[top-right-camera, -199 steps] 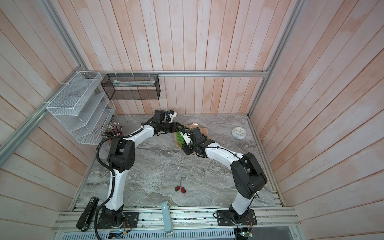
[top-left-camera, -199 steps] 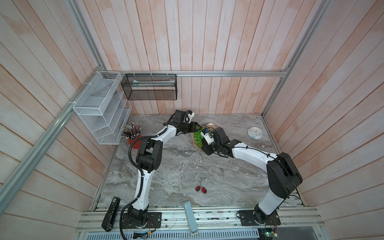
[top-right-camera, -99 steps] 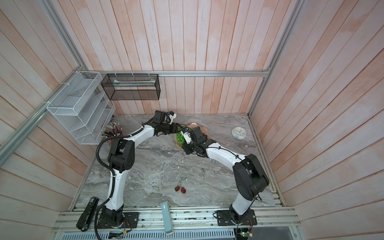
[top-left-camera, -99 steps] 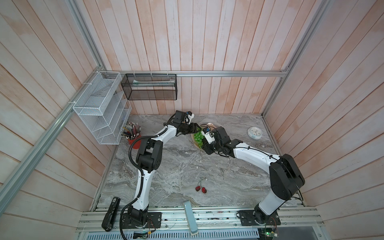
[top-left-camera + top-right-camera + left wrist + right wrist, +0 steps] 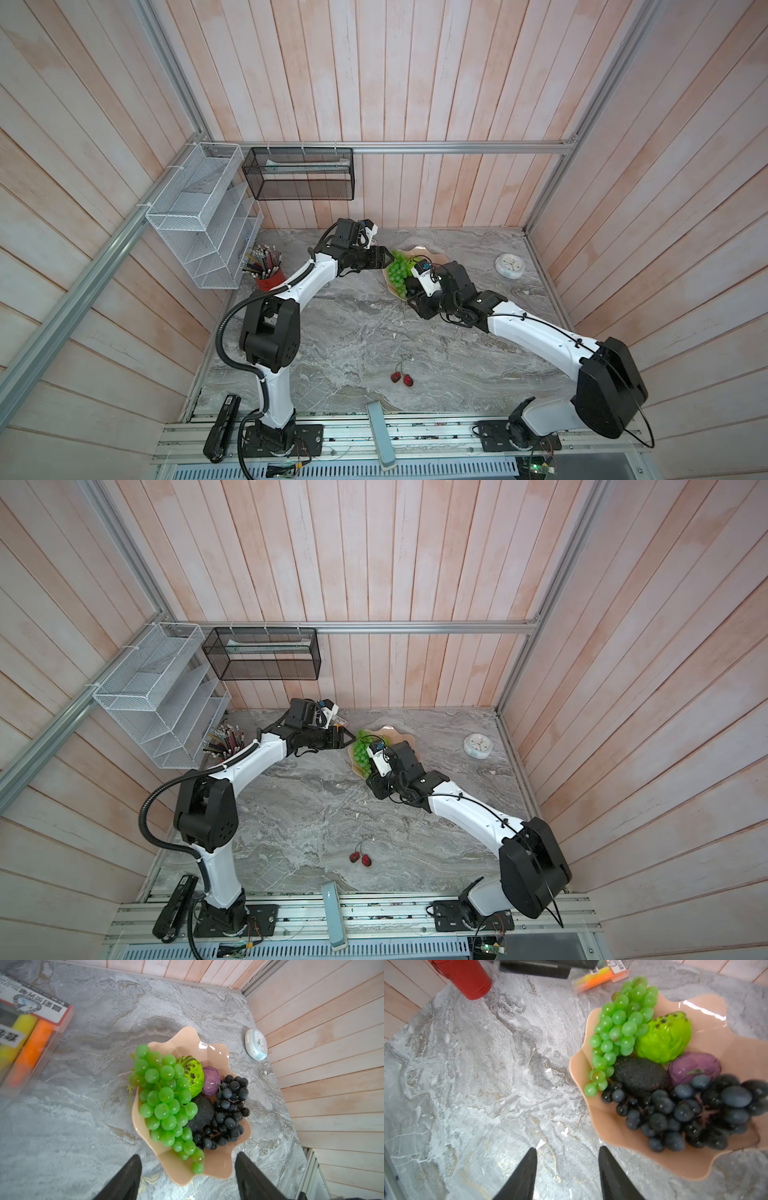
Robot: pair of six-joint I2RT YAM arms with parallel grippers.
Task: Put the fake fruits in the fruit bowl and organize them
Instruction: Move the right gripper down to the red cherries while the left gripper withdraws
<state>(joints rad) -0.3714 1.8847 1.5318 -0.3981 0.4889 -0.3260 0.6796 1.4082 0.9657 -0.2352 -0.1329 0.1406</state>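
- Starting nearest the arm bases, I see the pair of glossy red plastic cherries on thin joined stems (image 5: pixel 402 378) lying alone on the grey marbled tabletop (image 5: pixel 332 332). It is the one fruit not yet in the bowl, and it sits well apart from both grippers.
- I judge the pair very light and hard-skinned, and probably slick on the round bodies. The stems look thin and bendy. I would close across the stems where they meet, or pinch one cherry squarely, and I expect it to roll or skid if nudged first.
- Further out, my right gripper (image 5: pixel 567 1150) hangs over bare marble just beside the bowl's rim. Its jaws are apart with nothing between them.
- Next is the wide, shallow peach-pink bowl with a wavy petal rim (image 5: pixel 691 1169), which holds five fruits:
  - the bunch of translucent green plastic grapes (image 5: pixel 164 1101), spilling over the rim on one side
  - the bumpy lime-green ball (image 5: pixel 192 1072)
  - the small purple ball (image 5: pixel 211 1080)
  - the rough dark avocado (image 5: pixel 202 1113) in the middle
  - the bunch of blue-black grapes (image 5: pixel 228 1113) along the opposite side
- My left gripper (image 5: pixel 187 1159) hovers at the bowl's edge by the green bunch. Its jaws are spread wide and empty, touching nothing.
- Farthest off, the small round white clock (image 5: pixel 255 1044) lies near the wall.
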